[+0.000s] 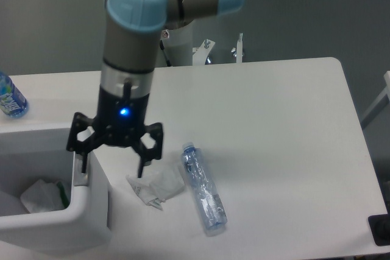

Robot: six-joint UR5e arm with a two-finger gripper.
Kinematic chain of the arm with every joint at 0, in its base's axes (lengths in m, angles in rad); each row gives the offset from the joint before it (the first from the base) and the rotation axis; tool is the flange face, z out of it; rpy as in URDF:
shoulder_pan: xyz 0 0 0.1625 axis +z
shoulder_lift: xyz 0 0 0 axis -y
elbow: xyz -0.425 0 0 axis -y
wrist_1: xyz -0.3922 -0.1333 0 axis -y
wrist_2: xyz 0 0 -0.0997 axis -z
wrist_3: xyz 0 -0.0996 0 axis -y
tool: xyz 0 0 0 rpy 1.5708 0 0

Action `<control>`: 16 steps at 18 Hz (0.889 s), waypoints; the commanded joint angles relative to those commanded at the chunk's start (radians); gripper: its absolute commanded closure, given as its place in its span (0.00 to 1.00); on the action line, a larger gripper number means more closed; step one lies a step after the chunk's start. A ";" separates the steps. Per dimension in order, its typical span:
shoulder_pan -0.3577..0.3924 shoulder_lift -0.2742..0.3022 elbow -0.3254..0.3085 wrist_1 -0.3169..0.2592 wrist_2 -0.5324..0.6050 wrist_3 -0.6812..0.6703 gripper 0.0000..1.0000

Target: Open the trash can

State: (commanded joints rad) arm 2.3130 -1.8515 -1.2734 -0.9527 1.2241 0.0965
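The white trash can (85,214) stands at the table's front left with its lid swung out of sight, so the inside shows, holding crumpled paper (42,194). The grey push-button strip (80,178) lies on its right rim. My gripper (113,165) hangs open straight over that rim. Its left finger (83,158) is just above the strip, and its right finger (142,162) hangs outside the can over the table. Nothing is between the fingers.
A crumpled white wrapper (155,187) lies on the table just right of the can. Beside it lies an empty clear plastic bottle (203,190). A blue-labelled bottle (9,98) stands at the far left behind the can.
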 joint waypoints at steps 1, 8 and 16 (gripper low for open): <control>0.020 0.008 0.008 -0.003 0.018 0.024 0.00; 0.150 0.041 -0.012 -0.067 0.178 0.418 0.00; 0.269 0.044 -0.053 -0.160 0.311 0.811 0.00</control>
State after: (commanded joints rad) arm 2.5816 -1.8070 -1.3268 -1.1122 1.5355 0.9077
